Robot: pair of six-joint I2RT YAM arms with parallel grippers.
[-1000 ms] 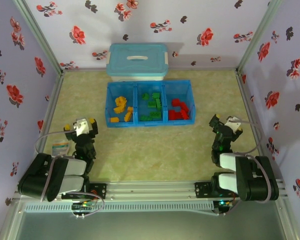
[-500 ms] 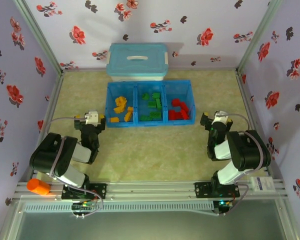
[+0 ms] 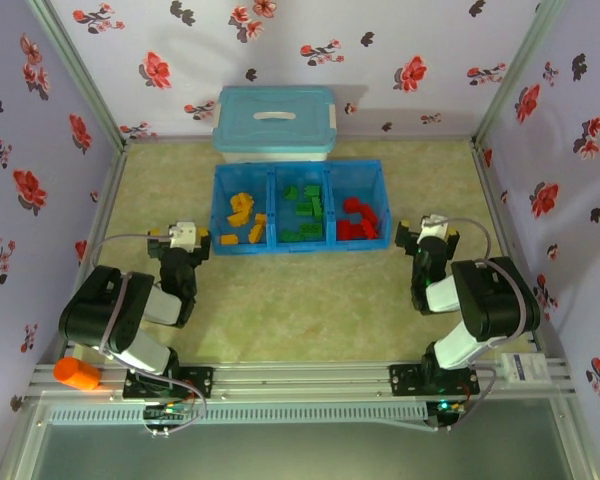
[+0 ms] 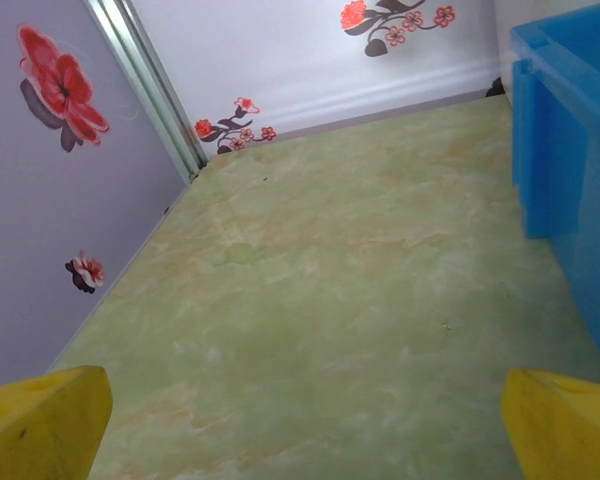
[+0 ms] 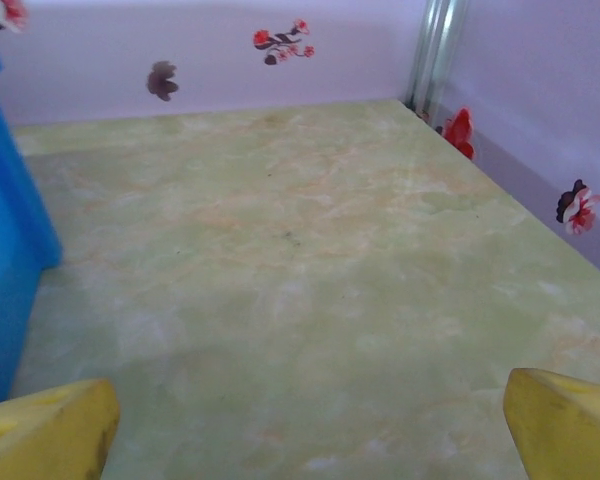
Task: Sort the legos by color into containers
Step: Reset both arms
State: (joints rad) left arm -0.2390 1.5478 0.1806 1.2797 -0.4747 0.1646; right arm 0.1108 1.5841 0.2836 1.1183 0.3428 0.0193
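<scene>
Left gripper (image 3: 183, 237) is positioned just left of the blue tray (image 3: 302, 247), fingers spread wide with nothing between them (yellow pads (image 4: 42, 425) at the lower corners of its wrist view). Right gripper (image 3: 425, 232) sits just right of the tray, likewise spread and empty. Legos lie in the containers (image 3: 271, 200) by color: yellow (image 3: 242, 212) left, green (image 3: 305, 210) middle, red (image 3: 358, 218) right.

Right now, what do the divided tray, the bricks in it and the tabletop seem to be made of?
The divided tray: probably thin plastic, translucent blue, its wall glowing lighter in the left wrist view. The bricks: likely hard moulded plastic, solid yellow-orange, green and red, blocky. The tabletop: a smooth sheet with green marbled print, faint sheen; vinyl or laminate, I cannot tell.
</scene>
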